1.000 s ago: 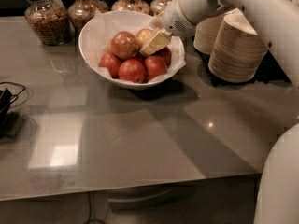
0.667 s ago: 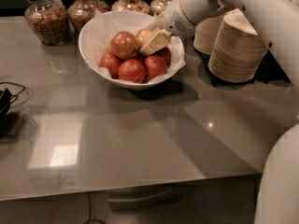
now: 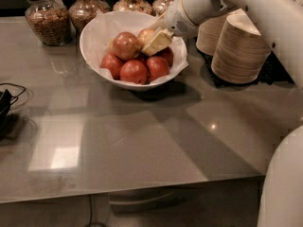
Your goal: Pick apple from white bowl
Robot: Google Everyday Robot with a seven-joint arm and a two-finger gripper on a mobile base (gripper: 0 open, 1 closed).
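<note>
Where the arm reaches in from the right, the gripper [image 3: 150,40] sits level with the rim of the white bowl [image 3: 94,30], at the right rear of the fruit pile. The apple [image 3: 146,33] lies directly at the gripper's tip, its pale skin showing just left of and behind the tan pad that crosses its front (the pad hides the right side). The gripper has closed, but whether it holds the apple cannot be told. The apple is round, so no long axis shows, and its stem end is hidden. It rests high in the pile at the back, touching the red apple with yellow patches [image 3: 125,45] on its left, above three darker red apples [image 3: 134,71]. The bowl stands on the grey table [image 3: 142,145], with glass jars [image 3: 47,20] behind and stacked paper bowls [image 3: 239,51] to the right.
</note>
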